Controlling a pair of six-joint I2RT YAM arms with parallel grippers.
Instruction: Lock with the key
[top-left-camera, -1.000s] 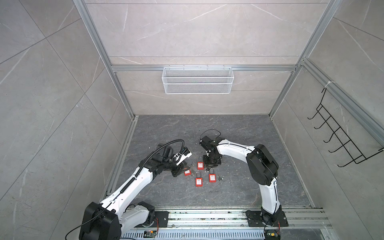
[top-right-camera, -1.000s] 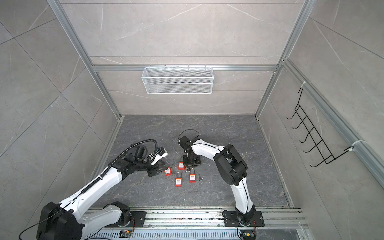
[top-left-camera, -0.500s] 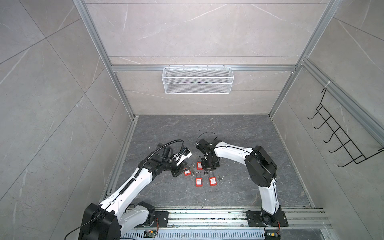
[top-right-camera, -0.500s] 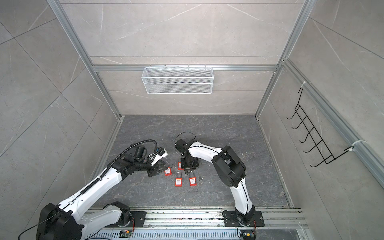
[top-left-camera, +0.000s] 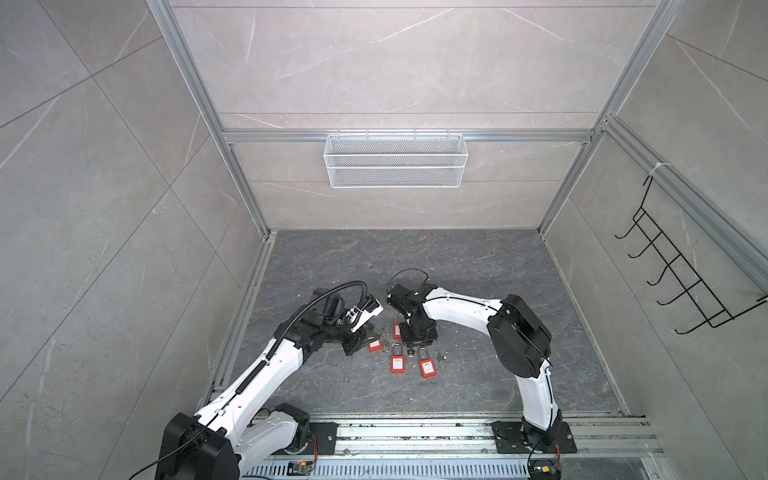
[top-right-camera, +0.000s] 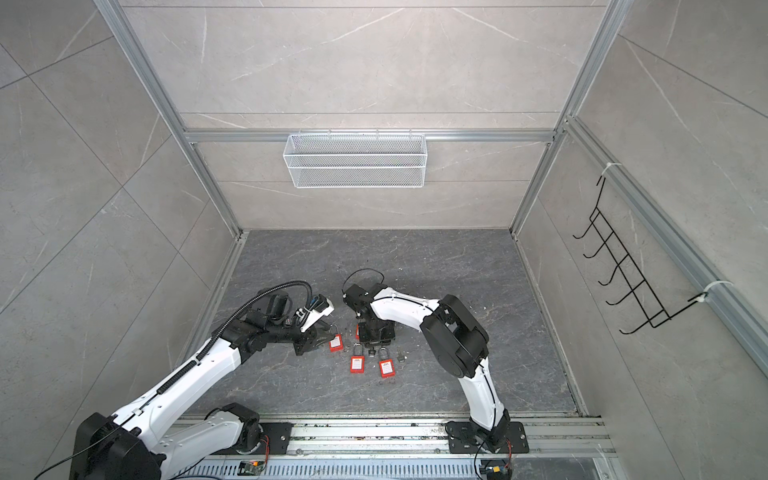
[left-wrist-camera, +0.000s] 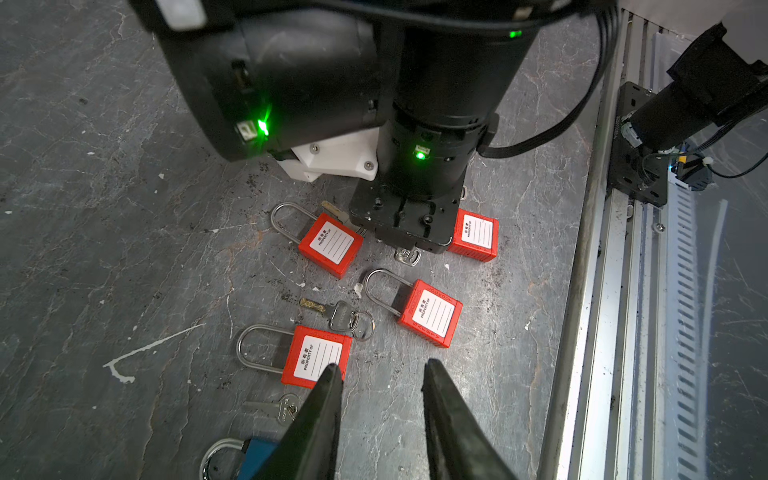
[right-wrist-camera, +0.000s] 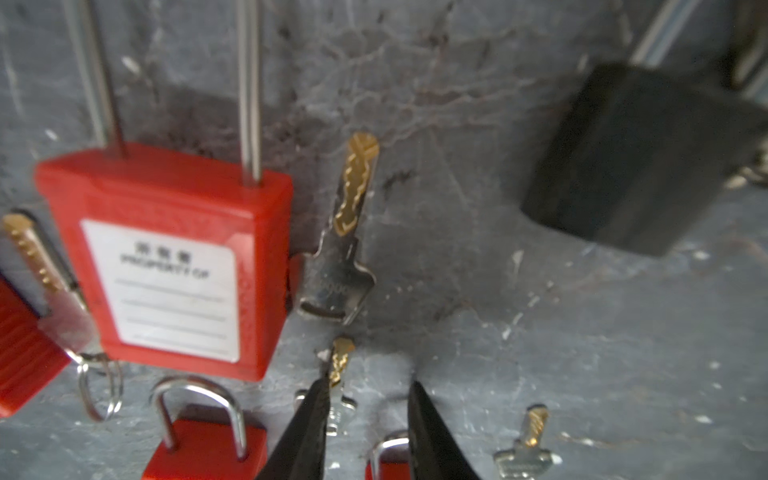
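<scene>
Several red padlocks (top-left-camera: 397, 363) lie on the grey floor between the arms, with small keys (top-left-camera: 439, 355) among them. My right gripper (right-wrist-camera: 369, 387) points down over them, open. One key (right-wrist-camera: 341, 363) lies on the floor against its finger (right-wrist-camera: 311, 419), its tip past the fingertip; nothing is clamped. A longer key (right-wrist-camera: 345, 249) lies beside a red padlock (right-wrist-camera: 166, 257). My left gripper (left-wrist-camera: 380, 369) is open and empty, well above the floor, next to a red padlock (left-wrist-camera: 316, 357). A ringed key (left-wrist-camera: 338, 316) lies just beyond that padlock.
A blue padlock (left-wrist-camera: 257, 453) and a loose key (left-wrist-camera: 278, 409) lie under my left fingers. A blurred black block (right-wrist-camera: 623, 158) stands close by in the right wrist view. The aluminium rail (top-left-camera: 415, 432) runs along the floor's front edge. A wire basket (top-left-camera: 395, 160) hangs on the back wall.
My right gripper has shifted slightly toward the front rail over the padlocks and its jaws have spread wider. The left arm has stayed still.
</scene>
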